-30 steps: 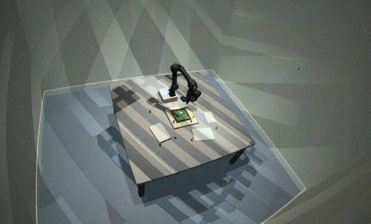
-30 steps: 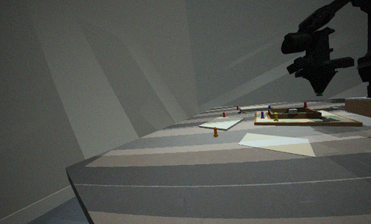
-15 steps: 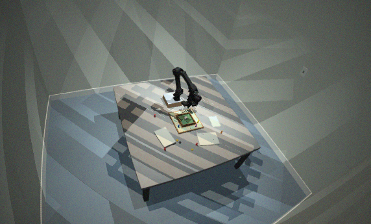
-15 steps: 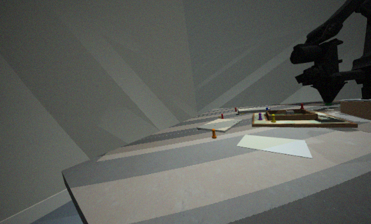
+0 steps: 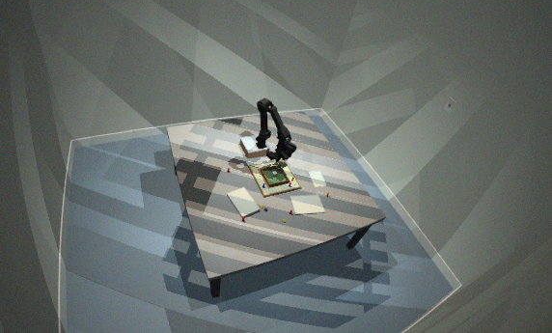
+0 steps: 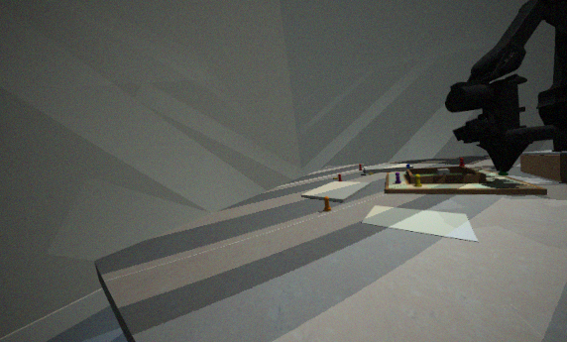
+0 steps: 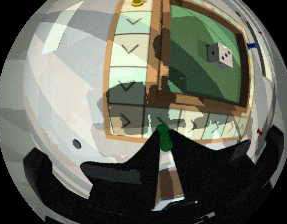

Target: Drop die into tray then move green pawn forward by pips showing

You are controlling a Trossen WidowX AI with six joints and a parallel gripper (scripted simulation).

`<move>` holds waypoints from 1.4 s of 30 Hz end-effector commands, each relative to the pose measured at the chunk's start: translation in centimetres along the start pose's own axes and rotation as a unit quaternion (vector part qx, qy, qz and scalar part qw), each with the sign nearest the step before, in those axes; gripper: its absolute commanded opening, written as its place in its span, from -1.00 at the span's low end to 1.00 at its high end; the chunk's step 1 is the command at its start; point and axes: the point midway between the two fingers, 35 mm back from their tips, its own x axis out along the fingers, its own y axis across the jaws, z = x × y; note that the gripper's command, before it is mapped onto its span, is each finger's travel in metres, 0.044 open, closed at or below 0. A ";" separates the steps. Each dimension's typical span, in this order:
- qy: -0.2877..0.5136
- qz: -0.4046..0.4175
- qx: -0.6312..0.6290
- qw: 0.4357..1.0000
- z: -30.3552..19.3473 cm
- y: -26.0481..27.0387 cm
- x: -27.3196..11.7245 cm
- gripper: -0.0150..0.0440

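The fingers point(image 5: 279, 157) point(image 6: 505, 158) are pinched tight on the green pawn point(image 6: 503, 173) point(image 7: 165, 139), just over the board's edge point(image 5: 283, 192) point(image 6: 466, 190) point(image 7: 107, 85), and in the wrist view the white die point(image 5: 274, 173) point(image 6: 442, 171) point(image 7: 220, 55) sits toward one o'clock, inside the tray point(image 5: 280, 183) point(image 6: 476, 177) point(image 7: 164, 50).

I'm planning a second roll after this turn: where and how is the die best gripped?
I'd pinch the die by two opposite side faces, coming straight down from above. It is a cube sitting flat, so those faces are upright and parallel, while the raised walls of the tray around it would likely block a low sideways approach.
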 end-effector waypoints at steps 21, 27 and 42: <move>-0.001 0.000 0.000 1.000 0.1 0.0 1.1 0.40; 0.002 0.000 -0.002 1.000 0.1 0.0 -3.6 0.93; -0.004 -0.002 0.086 0.996 -0.8 -6.3 -11.2 1.00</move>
